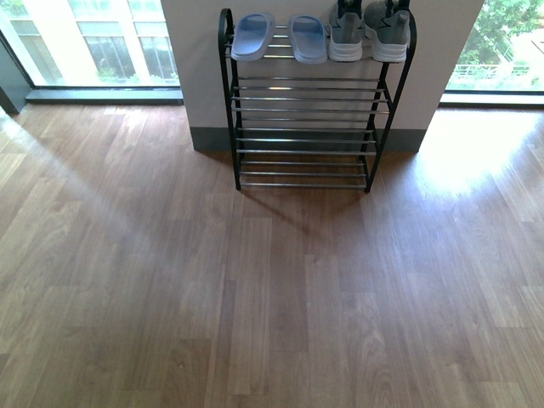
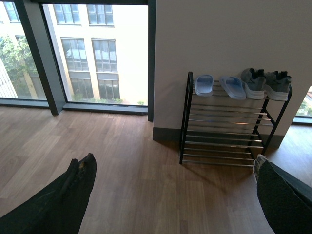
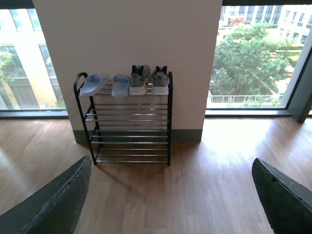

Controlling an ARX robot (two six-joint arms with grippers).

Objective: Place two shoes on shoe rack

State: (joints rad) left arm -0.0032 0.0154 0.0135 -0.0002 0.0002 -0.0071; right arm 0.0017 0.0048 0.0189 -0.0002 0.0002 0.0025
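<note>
The shoe rack [image 1: 308, 127] stands against the white wall, black arched sides with chrome bars. On its top tier sit two pale-blue slide sandals [image 1: 253, 36] [image 1: 308, 37] on the left and two grey knit sneakers [image 1: 346, 34] [image 1: 387, 31] on the right. The rack [image 2: 229, 124] and the shoes also show in both wrist views, sandals [image 3: 94, 84] and sneakers [image 3: 139, 81] side by side. My left gripper [image 2: 175, 168] is open above the wooden floor, well back from the rack. My right gripper [image 3: 170, 170] is open too, holding nothing. Neither arm shows in the front view.
Wooden plank floor [image 1: 272, 297] stretches in front of the rack. Floor-to-ceiling windows [image 1: 93, 42] flank the white wall pillar [image 3: 126, 34] on both sides. The rack's lower tiers [image 1: 304, 161] hold nothing.
</note>
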